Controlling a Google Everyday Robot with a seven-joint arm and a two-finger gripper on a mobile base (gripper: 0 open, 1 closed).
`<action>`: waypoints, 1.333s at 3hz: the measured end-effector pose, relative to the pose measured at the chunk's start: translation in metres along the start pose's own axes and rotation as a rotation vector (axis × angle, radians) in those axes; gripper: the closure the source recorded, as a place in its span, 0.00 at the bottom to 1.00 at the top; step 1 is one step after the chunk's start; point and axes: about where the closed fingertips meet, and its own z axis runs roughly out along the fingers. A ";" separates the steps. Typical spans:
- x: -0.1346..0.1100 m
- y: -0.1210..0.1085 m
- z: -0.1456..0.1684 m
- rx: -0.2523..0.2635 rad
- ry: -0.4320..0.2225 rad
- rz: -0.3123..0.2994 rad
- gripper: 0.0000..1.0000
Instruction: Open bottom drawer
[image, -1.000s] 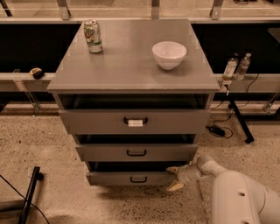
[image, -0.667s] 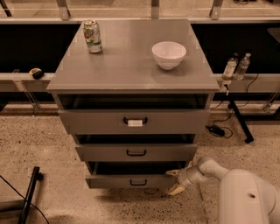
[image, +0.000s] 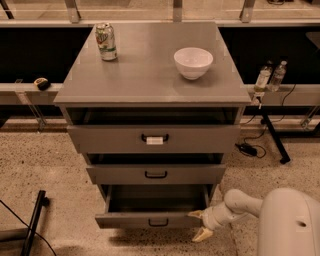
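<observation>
The bottom drawer (image: 125, 220) sits low in the middle of the frame, at the foot of the grey cabinet (image: 150, 75). It is pulled out now, and you can look down into its dark, empty inside. A moment ago it stuck out only a little, so it has slid further toward the bottom of the frame. That means the job looks almost done, or done already. Its small black handle (image: 158, 222) is free, with nothing holding it. The gripper (image: 200, 224) is at the right end of the drawer front, in the lower right of the frame. Its two fingers are spread apart, not squeezed together. The top finger touches the drawer's right corner and the other hangs just below it. The gripper has moved down the frame along with the drawer. The white arm (image: 240, 204) reaches in from the lower right corner. Above, the middle drawer (image: 156, 175) and the top drawer (image: 115, 139) with its white label are each open a crack. On the cabinet top stand a white bowl (image: 193, 62) and a can (image: 106, 41).
</observation>
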 end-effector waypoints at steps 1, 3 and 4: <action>-0.015 0.039 -0.012 -0.035 -0.019 -0.002 0.42; -0.045 0.025 -0.050 0.057 -0.058 -0.064 0.43; -0.061 -0.015 -0.058 0.127 -0.074 -0.104 0.62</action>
